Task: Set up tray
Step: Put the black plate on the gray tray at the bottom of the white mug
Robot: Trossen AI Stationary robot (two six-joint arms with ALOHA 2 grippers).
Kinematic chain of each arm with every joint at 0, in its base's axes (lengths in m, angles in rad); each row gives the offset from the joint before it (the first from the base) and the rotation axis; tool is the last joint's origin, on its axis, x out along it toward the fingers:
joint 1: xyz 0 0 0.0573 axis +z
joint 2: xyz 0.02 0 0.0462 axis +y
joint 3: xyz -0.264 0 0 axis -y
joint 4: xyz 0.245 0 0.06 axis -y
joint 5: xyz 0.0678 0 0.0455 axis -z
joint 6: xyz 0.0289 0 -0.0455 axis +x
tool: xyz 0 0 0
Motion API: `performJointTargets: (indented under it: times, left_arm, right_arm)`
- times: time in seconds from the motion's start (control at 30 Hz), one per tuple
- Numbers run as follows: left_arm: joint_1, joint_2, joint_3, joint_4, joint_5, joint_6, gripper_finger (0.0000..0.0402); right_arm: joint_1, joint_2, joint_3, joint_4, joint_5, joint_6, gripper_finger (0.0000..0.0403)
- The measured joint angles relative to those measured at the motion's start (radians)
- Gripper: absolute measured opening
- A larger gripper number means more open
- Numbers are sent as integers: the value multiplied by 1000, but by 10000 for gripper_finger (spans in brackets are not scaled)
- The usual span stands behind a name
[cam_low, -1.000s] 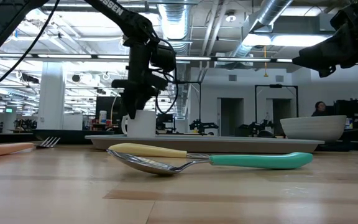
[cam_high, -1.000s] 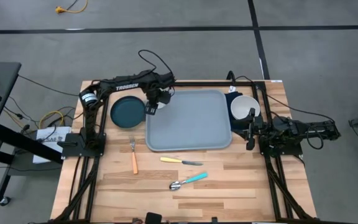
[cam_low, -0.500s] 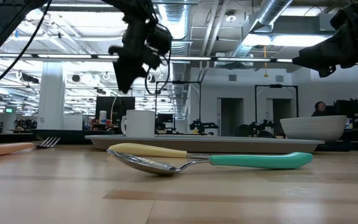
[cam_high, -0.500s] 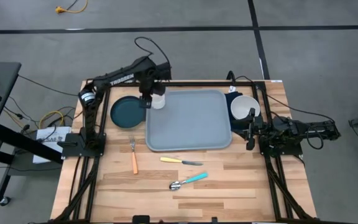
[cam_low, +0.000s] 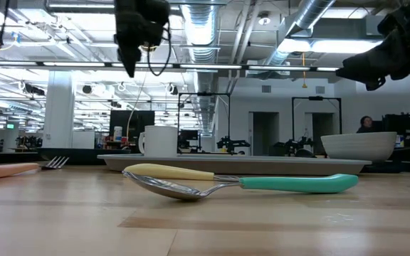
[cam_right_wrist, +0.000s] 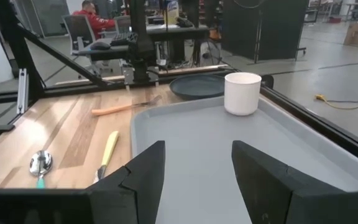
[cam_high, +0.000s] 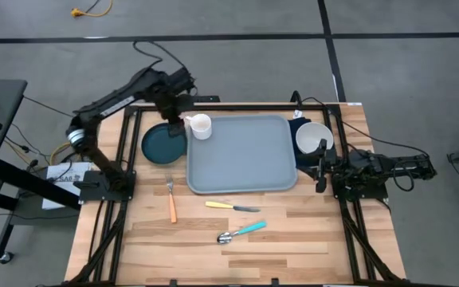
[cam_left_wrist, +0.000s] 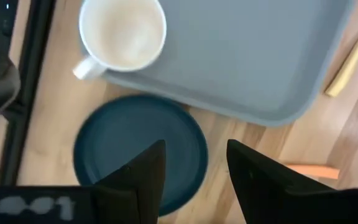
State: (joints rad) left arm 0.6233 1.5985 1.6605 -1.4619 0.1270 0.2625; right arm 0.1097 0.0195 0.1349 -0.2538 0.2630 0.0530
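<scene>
The grey-blue tray lies in the middle of the table. A white mug stands upright on its far left corner. My left gripper hangs open high above the table, over the far edge of the dark teal plate, left of the mug and clear of it. My right gripper waits open at the tray's right edge. A white bowl sits on the dark navy napkin right of the tray.
Near the tray lie an orange-handled fork, a yellow-handled knife and a teal-handled spoon. Dark frame rails run along the table's left, right and far sides. Bare wood lies along the near edge.
My left gripper has risen from around the mug on the tray and swung up toward the table's far left, ending over the plate's far edge. The mug has stayed upright on the tray's far left corner.
</scene>
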Motion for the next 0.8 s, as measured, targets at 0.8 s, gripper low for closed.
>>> performJointTargets:
  times: [0.8]
  left_arm:
    - [-241,-265,-800,549,-79,-328,158]
  right_arm:
    - [0,0,0,7,0,1,178]
